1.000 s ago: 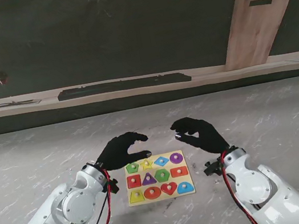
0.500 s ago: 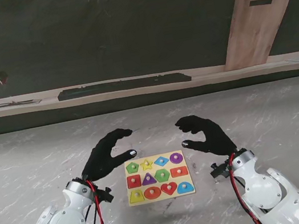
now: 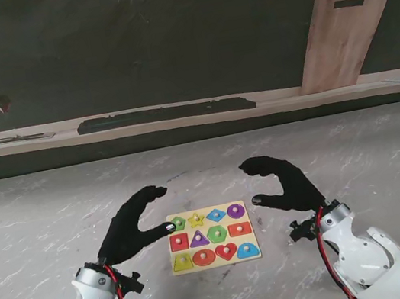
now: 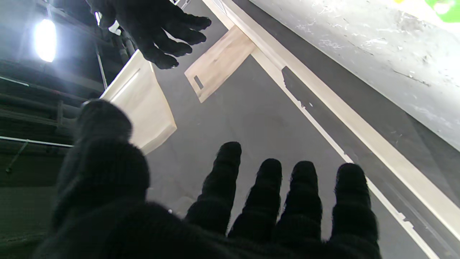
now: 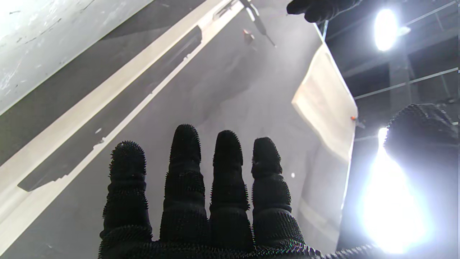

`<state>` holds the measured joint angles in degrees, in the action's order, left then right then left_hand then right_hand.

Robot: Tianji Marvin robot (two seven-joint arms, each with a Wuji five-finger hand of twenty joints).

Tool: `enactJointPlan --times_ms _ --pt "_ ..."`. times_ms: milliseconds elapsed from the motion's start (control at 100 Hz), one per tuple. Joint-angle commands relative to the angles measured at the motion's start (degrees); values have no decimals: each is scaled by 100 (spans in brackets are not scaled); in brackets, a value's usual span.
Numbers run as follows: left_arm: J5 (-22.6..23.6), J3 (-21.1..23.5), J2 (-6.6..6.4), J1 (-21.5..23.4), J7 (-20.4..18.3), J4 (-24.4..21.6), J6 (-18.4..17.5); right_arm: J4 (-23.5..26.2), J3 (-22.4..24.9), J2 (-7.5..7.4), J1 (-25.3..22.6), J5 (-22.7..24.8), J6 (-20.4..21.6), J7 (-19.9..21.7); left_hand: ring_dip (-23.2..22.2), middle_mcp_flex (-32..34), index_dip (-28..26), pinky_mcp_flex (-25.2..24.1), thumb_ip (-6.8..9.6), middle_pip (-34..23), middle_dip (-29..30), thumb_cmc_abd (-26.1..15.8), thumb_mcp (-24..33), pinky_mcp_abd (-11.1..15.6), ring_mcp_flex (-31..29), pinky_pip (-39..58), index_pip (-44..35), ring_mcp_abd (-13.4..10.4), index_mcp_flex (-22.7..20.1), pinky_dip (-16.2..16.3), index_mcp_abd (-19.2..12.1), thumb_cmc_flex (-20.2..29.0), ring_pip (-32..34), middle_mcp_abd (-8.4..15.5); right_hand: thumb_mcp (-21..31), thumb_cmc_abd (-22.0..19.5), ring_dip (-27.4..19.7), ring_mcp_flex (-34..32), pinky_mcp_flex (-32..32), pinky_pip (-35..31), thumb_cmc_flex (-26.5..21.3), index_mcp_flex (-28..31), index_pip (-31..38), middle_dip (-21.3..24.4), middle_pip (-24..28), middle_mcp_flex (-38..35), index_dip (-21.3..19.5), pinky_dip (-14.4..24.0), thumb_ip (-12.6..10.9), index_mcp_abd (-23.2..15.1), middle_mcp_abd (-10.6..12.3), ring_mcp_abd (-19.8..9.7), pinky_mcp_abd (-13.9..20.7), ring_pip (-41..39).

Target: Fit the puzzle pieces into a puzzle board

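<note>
**Two hands open and empty, flanking a filled puzzle board**

Twelve puzzle pieces [image 3: 216, 233] sit in the puzzle board [image 3: 254, 253], three rows of four, each with a small knob. Every slot looks filled; I can't tell how flush each piece sits.

- Puzzle board: flat on the marble counter [image 3: 371, 150], centre of the stand view, between the two hands.
- Left hand [image 3: 129, 228]: at 9 o'clock from the board. Fingers [image 3: 153, 193] spread and extended, thumb tip reaching toward the board's upper-left corner near the green piece [image 3: 177, 223]. Touching or just over it: can't tell. Holds nothing.
- Right hand [image 3: 284, 185]: at 3 o'clock from the board, just off its right edge. Fingers curved and apart, thumb pointing toward the board's top-right corner near the purple circle [image 3: 236, 210], clear of it. Holds nothing.
- Left wrist view: four fingers [image 4: 304, 194] and thumb splayed, nothing in the palm; the other hand visible across the way.
- Right wrist view: same, four fingers [image 5: 224, 169] straight and side by side, thumb wide, palm empty.
- Background at 12 o'clock: long shelf [image 3: 50, 132] with a black bar-like thing [image 3: 166, 113] on it, wooden cutting board [image 3: 343, 35] leaning on the dark wall at about 1 o'clock.
</note>
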<state>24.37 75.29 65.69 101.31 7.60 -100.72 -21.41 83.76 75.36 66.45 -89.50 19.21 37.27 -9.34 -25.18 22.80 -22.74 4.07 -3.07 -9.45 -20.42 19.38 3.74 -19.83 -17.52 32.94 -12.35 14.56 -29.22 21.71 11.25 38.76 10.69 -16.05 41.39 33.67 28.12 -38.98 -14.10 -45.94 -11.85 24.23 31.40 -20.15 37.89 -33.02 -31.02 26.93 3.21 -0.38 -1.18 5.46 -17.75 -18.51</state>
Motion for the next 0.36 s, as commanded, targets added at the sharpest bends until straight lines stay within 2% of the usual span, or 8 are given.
enactJointPlan --times_ms 0,150,350 --pt "8 21 -46 55 34 -42 -122 34 -3 -22 -47 6 14 39 44 -61 -127 28 154 113 -83 223 562 356 -27 -319 28 -338 207 259 -197 -256 -146 181 42 -101 -51 68 72 95 277 124 -200 49 -95 80 81 8 78 101 -32 -53 66 118" --pt "51 18 24 68 376 12 -345 37 -15 -18 -42 -75 -25 67 55 -43 -93 59 124 120 -43 249 690 429 -52 -452 11 -309 196 179 -245 -375 -150 165 61 -246 -25 50 90 102 477 223 -265 56 -110 22 96 37 86 137 -63 -24 12 104" --pt "27 33 39 126 426 -47 -238 29 -49 -5 -17 -19 -103 -3 34 77 -131 132 111 86 -33 204 767 378 -121 -477 -123 -257 95 155 -202 -324 -108 159 95 -252 9 42 84 81 473 240 -308 51 -106 8 79 76 92 115 -67 -19 11 79"
